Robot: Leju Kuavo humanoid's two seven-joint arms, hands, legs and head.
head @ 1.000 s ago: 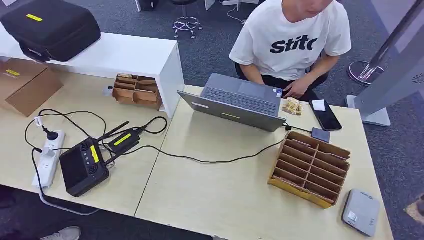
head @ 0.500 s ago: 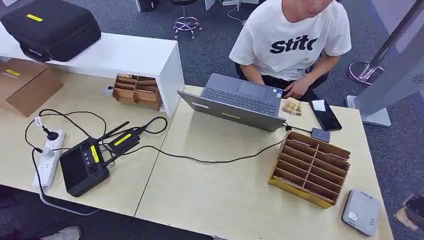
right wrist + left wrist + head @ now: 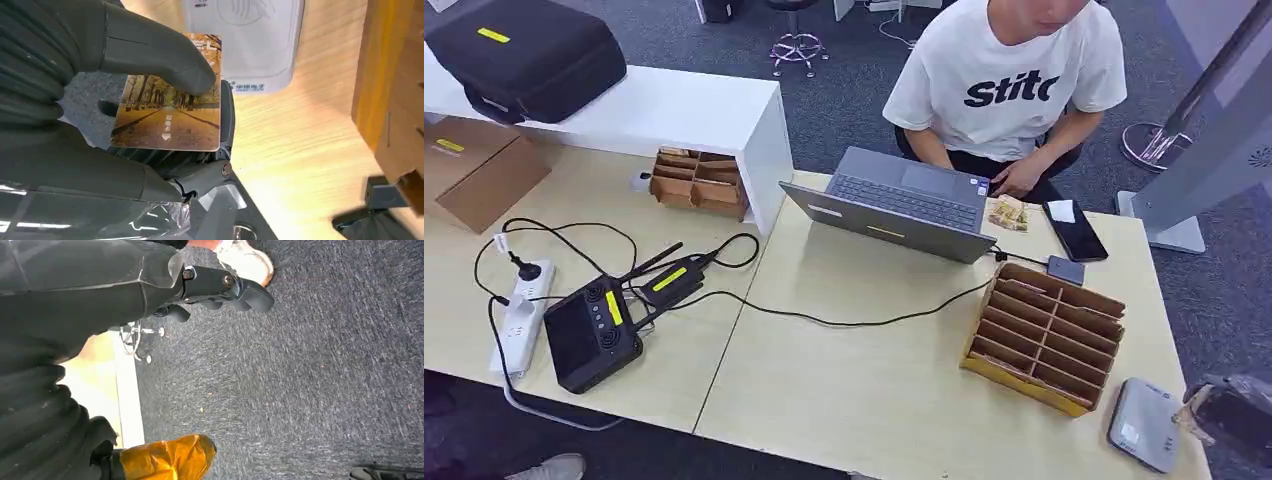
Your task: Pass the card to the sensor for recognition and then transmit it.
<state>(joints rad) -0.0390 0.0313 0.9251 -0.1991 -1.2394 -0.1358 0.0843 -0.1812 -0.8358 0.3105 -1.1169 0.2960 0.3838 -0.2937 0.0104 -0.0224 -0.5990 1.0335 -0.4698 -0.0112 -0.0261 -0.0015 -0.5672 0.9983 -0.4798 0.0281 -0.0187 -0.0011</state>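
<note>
The card (image 3: 167,112) is held under the thumb of the right hand (image 3: 150,100) beside the sensor (image 3: 1146,424) at the surface's (image 3: 874,390) near right corner; the left hand (image 3: 220,287) is curled on nothing.

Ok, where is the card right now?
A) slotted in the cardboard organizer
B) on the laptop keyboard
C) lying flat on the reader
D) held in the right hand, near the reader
D: in the right wrist view the right hand pinches the card under its thumb, with the white reader on the table just beyond it.
</note>
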